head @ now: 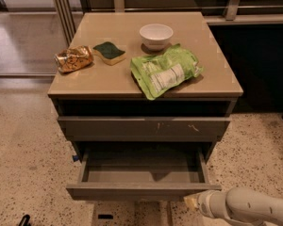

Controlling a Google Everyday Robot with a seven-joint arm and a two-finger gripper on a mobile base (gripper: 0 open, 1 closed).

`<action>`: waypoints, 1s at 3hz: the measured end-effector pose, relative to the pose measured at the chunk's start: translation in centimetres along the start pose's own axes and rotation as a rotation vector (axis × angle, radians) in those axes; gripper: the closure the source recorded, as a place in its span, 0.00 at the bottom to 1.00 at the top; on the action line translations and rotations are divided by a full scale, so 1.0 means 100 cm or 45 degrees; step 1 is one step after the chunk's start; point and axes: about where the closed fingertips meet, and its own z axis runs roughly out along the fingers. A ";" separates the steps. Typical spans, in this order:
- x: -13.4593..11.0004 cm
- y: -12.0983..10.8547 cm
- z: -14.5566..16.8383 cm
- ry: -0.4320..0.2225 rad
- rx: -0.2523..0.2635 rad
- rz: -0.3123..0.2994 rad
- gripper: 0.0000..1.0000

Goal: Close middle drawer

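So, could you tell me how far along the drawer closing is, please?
Nothing looks done yet: the middle drawer stands pulled well out, its inside empty. In hand: the gripper sits just below the front's right corner. Left: pushing the front in, level with the scratched drawer front above.

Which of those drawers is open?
The middle drawer, pulled out below the scratched drawer, which is pushed in. The gripper sits by its right front corner.

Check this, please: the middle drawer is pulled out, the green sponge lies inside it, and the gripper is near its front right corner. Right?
One error. In the camera view the green sponge lies on the cabinet top; the middle drawer is pulled out, and the gripper is near its front right corner.
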 end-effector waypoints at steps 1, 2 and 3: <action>0.000 0.000 0.000 -0.001 0.002 -0.001 1.00; -0.033 -0.015 0.007 -0.036 0.027 -0.055 1.00; -0.031 -0.013 0.006 -0.036 0.027 -0.055 1.00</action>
